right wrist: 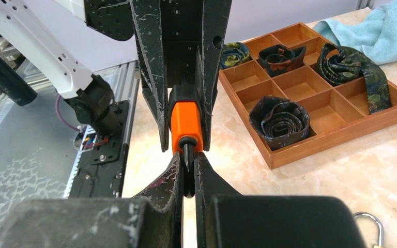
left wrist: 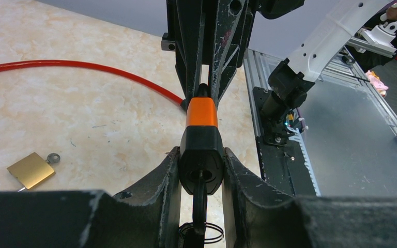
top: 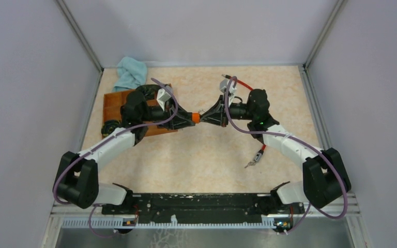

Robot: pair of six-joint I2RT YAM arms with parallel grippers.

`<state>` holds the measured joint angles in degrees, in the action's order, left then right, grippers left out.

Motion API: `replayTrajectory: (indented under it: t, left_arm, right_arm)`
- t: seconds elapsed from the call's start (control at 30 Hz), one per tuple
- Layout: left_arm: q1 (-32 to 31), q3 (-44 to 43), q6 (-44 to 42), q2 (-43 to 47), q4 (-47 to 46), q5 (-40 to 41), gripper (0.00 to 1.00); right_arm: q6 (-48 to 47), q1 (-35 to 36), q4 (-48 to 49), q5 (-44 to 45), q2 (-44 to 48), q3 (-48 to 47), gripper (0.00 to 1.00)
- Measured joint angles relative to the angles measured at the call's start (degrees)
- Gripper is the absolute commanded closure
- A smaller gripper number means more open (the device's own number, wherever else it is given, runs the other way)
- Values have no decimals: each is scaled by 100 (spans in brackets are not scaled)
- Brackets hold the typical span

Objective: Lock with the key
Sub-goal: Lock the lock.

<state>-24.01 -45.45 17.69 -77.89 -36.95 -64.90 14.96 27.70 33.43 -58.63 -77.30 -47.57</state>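
An orange and black lock (top: 194, 118) is held in the air over the middle of the table. My left gripper (top: 190, 118) is shut on its black end (left wrist: 201, 155). A thin black piece with a wire ring (left wrist: 200, 233) sticks out of a round hole in that end, between my fingers. My right gripper (top: 205, 117) comes from the opposite side and is shut on the thin black key (right wrist: 187, 155). The key sits in the round collar of the lock's orange end (right wrist: 186, 121). The two grippers are tip to tip.
A wooden tray (top: 112, 106) of rolled ties lies under the left arm, with a blue cloth (top: 131, 72) behind it. A red cable (top: 243, 83) runs under the right arm. A brass padlock (left wrist: 30, 169) lies on the table. Its silver shackle (right wrist: 367, 223) lies near the right wrist.
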Motion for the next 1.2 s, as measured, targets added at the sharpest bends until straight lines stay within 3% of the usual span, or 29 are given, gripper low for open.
replayTrajectory:
  t: [0.07,0.17,0.37,0.63,0.9,1.2]
  left_arm:
    - [0,17,-70,0,48,-2,100]
    - [13,17,-192,4,229,-4,100]
    - [-4,-92,-699,22,905,-52,59]
    - [-39,-588,-1740,120,2070,-94,32]
    - [-26,-717,-2828,352,3226,-70,34]
    - [-26,-1255,-3491,221,4723,-70,56]
  right_arm:
    - [-179,0,-203,7,35,-15,95]
    - [-553,0,-675,11,66,-122,100]
    - [-1054,13,-1307,48,184,-175,100]
    - [-1390,66,-1794,-20,315,-184,100]
    - [-1552,50,-2009,-92,487,-140,100]
    - [-1738,42,-2011,-98,632,4,100]
